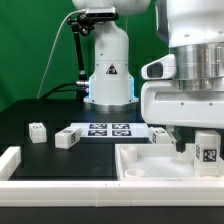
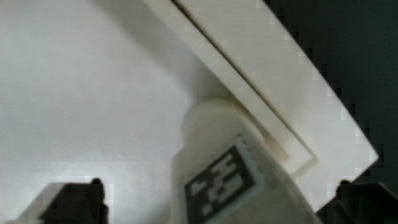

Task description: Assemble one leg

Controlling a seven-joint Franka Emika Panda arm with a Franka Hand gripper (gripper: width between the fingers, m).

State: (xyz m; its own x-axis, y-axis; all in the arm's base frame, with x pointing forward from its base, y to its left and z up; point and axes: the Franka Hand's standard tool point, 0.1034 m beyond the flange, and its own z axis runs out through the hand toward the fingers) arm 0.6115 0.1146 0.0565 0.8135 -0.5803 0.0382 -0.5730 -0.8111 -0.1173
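Gripper (image 2: 210, 200) spread above leg (image 2: 228, 170) on tray (image 1: 135, 160), spare legs (image 1: 66, 138) beside marker board (image 1: 108, 129)

Bright even light, soft blur, low resolution

Hidden / cut off:
Arm's upper part runs off exterior view's top; tray (image 1: 140, 165) clipped at the right edge, partly behind the gripper (image 1: 190, 148). Wrist view: only fingertips (image 2: 75, 198) show, leg (image 2: 228, 172) cut by the frame, tag blurry.
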